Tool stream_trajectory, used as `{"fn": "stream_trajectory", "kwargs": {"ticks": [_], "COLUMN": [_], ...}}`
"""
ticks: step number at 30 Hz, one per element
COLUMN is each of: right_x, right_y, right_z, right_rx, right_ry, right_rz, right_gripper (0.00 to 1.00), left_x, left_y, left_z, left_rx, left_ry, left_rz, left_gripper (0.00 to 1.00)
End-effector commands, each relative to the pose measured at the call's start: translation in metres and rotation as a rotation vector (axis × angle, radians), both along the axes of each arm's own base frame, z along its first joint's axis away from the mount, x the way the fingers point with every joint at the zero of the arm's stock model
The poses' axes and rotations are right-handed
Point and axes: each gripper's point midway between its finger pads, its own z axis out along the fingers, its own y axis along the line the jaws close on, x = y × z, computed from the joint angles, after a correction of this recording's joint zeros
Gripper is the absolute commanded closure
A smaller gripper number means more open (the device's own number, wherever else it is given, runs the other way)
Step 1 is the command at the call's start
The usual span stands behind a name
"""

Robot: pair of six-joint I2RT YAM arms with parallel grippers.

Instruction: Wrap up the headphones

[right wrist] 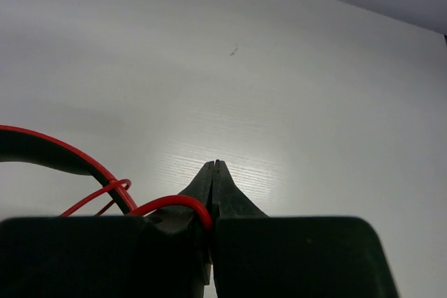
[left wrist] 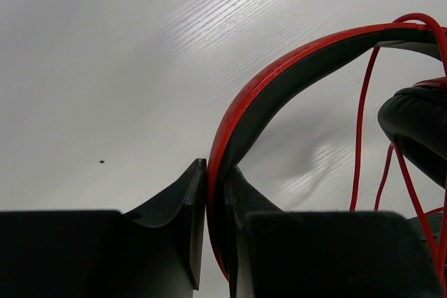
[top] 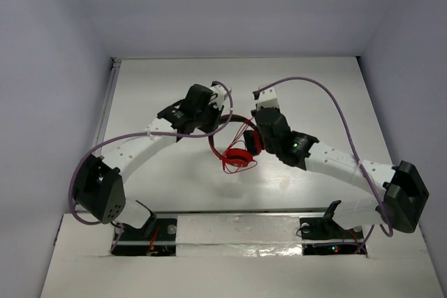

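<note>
The headphones (top: 237, 146) were in the middle of the white table (top: 160, 82), between the two arms. The left claw (left wrist: 216, 172) was closed on the red-and-black headband (left wrist: 279, 82), pinching it flat between its two fingers. The right claw (right wrist: 214, 167) was shut tight too. The thin red cable (right wrist: 174, 202) ran into it from the left side, so it looked like it had the cable pinched. One black ear pad (left wrist: 415, 120) hung close by the left claw, and strands of cable hung down around it. From above, a bunch of red cable sat by the ear cups, just below the claws.

I think the wrapping was partway done. Some cable was looped, but the loops looked loose. Next, the right claw would need to carry the cable around the headband or the cups and keep it snug. The left claw would need to hold the headphones steady. The move would have to be slow, so the thin cable did not slip out.
</note>
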Motion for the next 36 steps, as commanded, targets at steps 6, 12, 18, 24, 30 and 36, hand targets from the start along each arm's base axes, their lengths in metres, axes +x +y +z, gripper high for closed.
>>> {"fn": "stream_trajectory", "kwargs": {"ticks": [6,12,18,24,30,36], "right_x": [0.022,0.024,0.012,0.014,0.024,0.018], "right_y": [-0.005,-0.009,-0.022,-0.013,-0.005,-0.003], "right_z": [0.007,0.018,0.066,0.037,0.006,0.004], "right_rx": [0.019,0.05,0.146,0.126,0.137,0.188], "right_ry": [-0.035,-0.063,-0.153,-0.09,-0.034,-0.024], "right_rz": [-0.108,-0.133,-0.114,-0.097,-0.065,-0.044], "right_gripper": [1.0,1.0,1.0,1.0,1.0,1.0], "left_x": [0.006,0.007,0.016,0.01,-0.006,-0.009], "left_y": [-0.008,-0.008,0.001,-0.009,-0.023,-0.026], "left_z": [0.023,0.022,0.012,0.024,0.042,0.064], "left_rx": [-0.047,-0.04,0.023,-0.039,-0.125,-0.206], "left_ry": [-0.046,-0.042,-0.03,-0.038,-0.052,-0.079], "left_rz": [-0.028,-0.025,0.03,-0.02,-0.128,-0.16], "left_gripper": [1.0,1.0,1.0,1.0,1.0,1.0]}}
